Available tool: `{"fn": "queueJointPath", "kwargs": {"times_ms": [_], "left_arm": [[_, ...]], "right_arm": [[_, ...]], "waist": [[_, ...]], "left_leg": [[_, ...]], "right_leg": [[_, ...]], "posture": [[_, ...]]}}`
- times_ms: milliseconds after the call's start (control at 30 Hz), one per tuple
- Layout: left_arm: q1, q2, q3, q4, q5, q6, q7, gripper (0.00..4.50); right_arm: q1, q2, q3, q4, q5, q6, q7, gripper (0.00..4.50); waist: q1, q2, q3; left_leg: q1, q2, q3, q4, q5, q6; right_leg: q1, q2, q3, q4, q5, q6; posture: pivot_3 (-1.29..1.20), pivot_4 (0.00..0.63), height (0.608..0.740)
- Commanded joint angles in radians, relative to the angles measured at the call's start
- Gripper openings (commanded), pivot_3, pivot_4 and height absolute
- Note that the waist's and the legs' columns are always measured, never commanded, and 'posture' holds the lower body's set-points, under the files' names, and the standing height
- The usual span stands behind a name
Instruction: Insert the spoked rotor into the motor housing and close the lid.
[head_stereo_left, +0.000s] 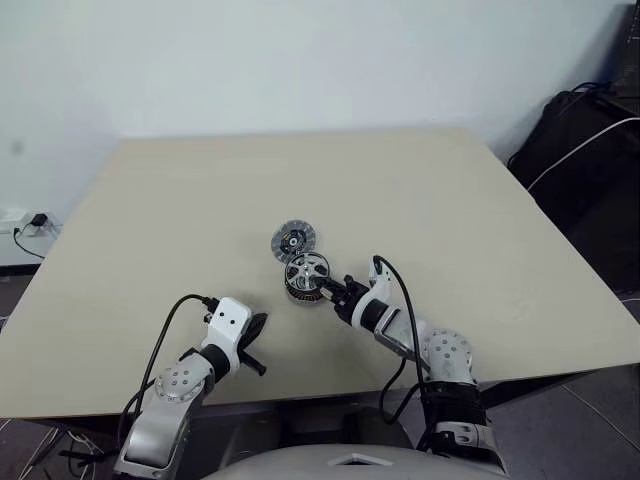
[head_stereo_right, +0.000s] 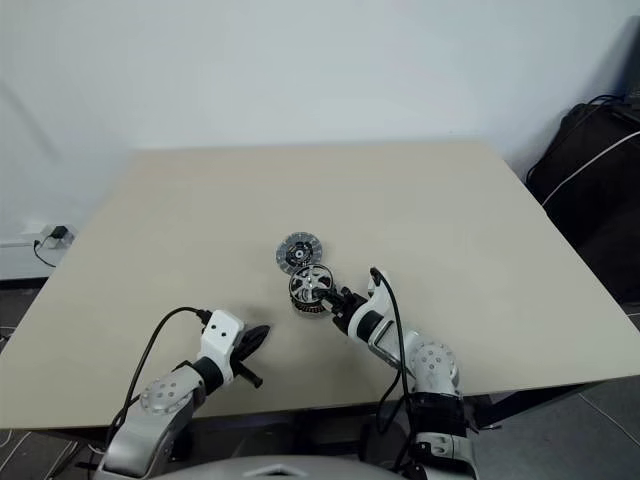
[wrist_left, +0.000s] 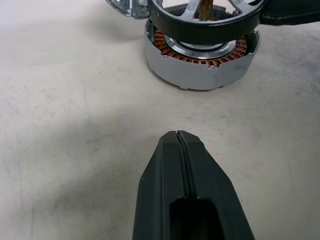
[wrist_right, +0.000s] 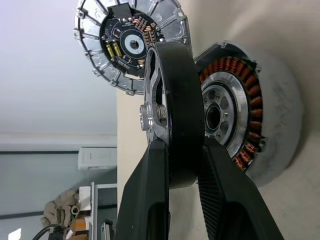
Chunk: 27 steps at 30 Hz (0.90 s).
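The spoked rotor (wrist_right: 176, 80), a dark-rimmed wheel with a silver hub, is pinched by its rim in my right gripper (wrist_right: 180, 146). It hangs just above the motor housing (wrist_left: 200, 70), a grey cup with copper windings that stands on the table. In the head view the rotor (head_stereo_left: 307, 268) overlaps the housing (head_stereo_left: 296, 294) from above. The lid (head_stereo_left: 293, 240) lies flat just beyond them, its radial-lined face and dark centre up. My left gripper (head_stereo_left: 255, 345) is shut and empty, low over the table a short way to the left of the housing, and its fingers (wrist_left: 178, 150) point at it.
The beige table (head_stereo_left: 200, 200) holds nothing besides these parts. A dark bag (head_stereo_left: 590, 140) with a white cable sits off the table's far right corner, and a wall socket with a plug (head_stereo_left: 30, 225) is at the left.
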Motion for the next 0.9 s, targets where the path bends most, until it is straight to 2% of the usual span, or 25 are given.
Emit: {"fn": "queueJointPath", "kwargs": {"times_ms": [33,700,900], "left_arm": [[-0.016,0.005,0.008,-0.053,-0.013,-0.005,0.0,0.0],[-0.022,0.006,0.009,-0.052,-0.012,0.0,0.003,0.0],[-0.02,0.003,0.009,-0.045,-0.014,-0.005,0.004,0.0]], "right_arm": [[-0.041,0.078,0.008,-0.009,0.016,-0.016,0.013,0.64],[-0.046,0.086,0.019,0.025,0.002,-0.019,0.005,0.64],[-0.045,0.077,0.02,0.003,-0.003,-0.042,0.015,2.38]], "waist": [[0.0,0.0,0.0],[0.0,0.0,0.0],[-0.001,0.0,0.0]], "left_leg": [[0.0,0.0,0.0,0.0,0.0,0.0],[0.0,0.0,0.0,0.0,0.0,0.0],[0.0,0.0,0.0,0.0,0.0,0.0]], "right_leg": [[0.0,0.0,0.0,0.0,0.0,0.0],[0.0,0.0,0.0,0.0,0.0,0.0],[0.0,0.0,0.0,0.0,0.0,0.0]], "posture": [[0.0,0.0,0.74],[0.0,0.0,0.74],[0.0,0.0,0.74]]}}
